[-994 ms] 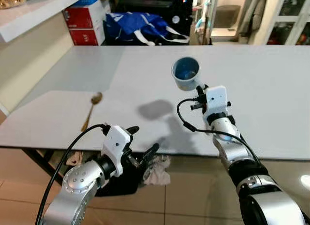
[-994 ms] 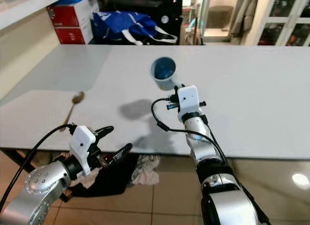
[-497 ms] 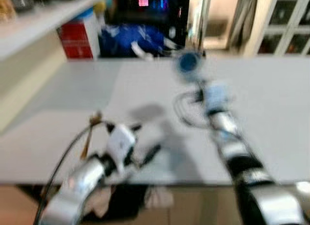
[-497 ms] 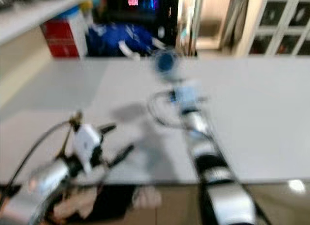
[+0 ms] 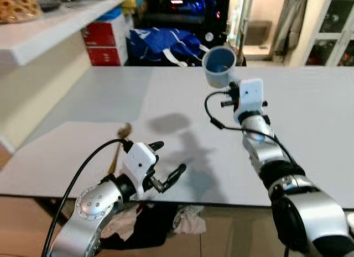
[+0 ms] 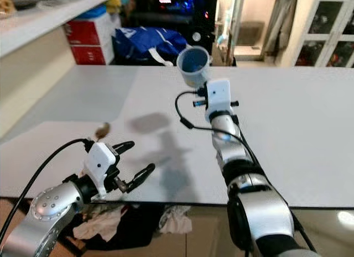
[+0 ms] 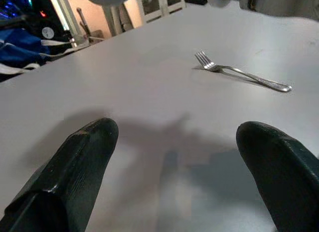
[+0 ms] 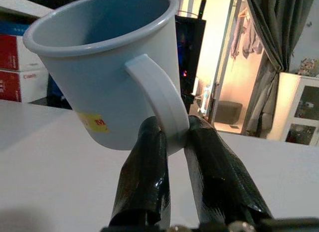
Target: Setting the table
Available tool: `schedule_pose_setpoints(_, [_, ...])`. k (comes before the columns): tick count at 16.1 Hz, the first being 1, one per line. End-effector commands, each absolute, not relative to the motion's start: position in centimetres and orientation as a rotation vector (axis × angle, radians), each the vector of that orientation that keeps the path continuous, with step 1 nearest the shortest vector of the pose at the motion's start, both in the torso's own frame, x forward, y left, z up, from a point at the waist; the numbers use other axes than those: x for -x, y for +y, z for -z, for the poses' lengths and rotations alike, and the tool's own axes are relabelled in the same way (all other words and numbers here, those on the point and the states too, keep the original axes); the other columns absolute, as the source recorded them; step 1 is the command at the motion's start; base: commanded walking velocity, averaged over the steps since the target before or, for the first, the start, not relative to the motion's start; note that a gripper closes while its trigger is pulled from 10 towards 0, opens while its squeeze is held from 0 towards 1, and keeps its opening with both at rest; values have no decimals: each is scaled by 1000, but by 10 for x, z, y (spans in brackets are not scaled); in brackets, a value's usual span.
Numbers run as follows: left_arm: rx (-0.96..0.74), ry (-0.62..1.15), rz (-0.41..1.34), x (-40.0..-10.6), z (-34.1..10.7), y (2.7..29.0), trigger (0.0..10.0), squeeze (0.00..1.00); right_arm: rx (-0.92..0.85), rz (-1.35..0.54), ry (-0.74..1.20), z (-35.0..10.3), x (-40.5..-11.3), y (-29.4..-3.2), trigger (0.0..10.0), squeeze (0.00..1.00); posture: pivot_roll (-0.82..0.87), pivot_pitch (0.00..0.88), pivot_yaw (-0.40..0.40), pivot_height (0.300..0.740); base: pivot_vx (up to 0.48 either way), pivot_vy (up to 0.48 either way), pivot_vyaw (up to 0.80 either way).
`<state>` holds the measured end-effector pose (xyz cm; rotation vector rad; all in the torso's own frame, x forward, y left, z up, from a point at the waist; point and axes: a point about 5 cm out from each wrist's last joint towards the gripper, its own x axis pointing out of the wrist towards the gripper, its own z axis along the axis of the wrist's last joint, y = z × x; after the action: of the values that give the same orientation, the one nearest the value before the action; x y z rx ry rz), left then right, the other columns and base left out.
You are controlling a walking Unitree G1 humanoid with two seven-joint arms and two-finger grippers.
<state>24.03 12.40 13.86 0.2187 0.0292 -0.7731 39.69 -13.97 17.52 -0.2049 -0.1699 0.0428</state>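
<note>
Pale blue plastic mug (image 5: 219, 66) carried above the white surface (image 5: 310, 119), waiting to be set down.

The right claw (image 8: 172, 142) is clamped on the mug's handle, holding it aloft and tilted over the middle of the surface; next it should lower and level the mug before letting go. The left claw (image 5: 166, 169) hovers at the near edge, fingers apart and holding nothing. A gold-toned metal spoon (image 5: 120, 140) lies beside it, and a silver metal fork (image 7: 239, 72) lies further off; neither blocks the landing spot.

White table (image 5: 310, 96); shelf (image 5: 50, 30) at left; blue bag (image 5: 163, 44) behind.
</note>
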Motion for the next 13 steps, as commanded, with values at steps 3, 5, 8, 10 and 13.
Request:
schedule_pose_setpoints(3, [-240,35,753,-234,-140,128,10000,0,179,2,-104,-182,-405,-147,0,0,34,0,46,740,0,0,0])
schedule_pose_setpoints(5, [-231,45,747,-231,-139,128,10000,0,184,8,-105,-184,-406,-148,0,0,43,0,40,740,0,0,0])
schedule_pose_setpoints(8, [-212,50,746,-226,-138,127,10000,0,185,32,-73,-182,-406,-151,0,0,51,0,37,740,439,0,0])
schedule_pose_setpoints(10, [-210,61,740,-223,-137,128,10000,0,184,40,-54,-181,-407,-151,0,0,67,0,35,740,392,0,0])
schedule_pose_setpoints(13, [-201,80,720,-211,-138,132,10000,0,148,78,-25,-182,-409,-156,0,0,109,23,38,740,0,0,0])
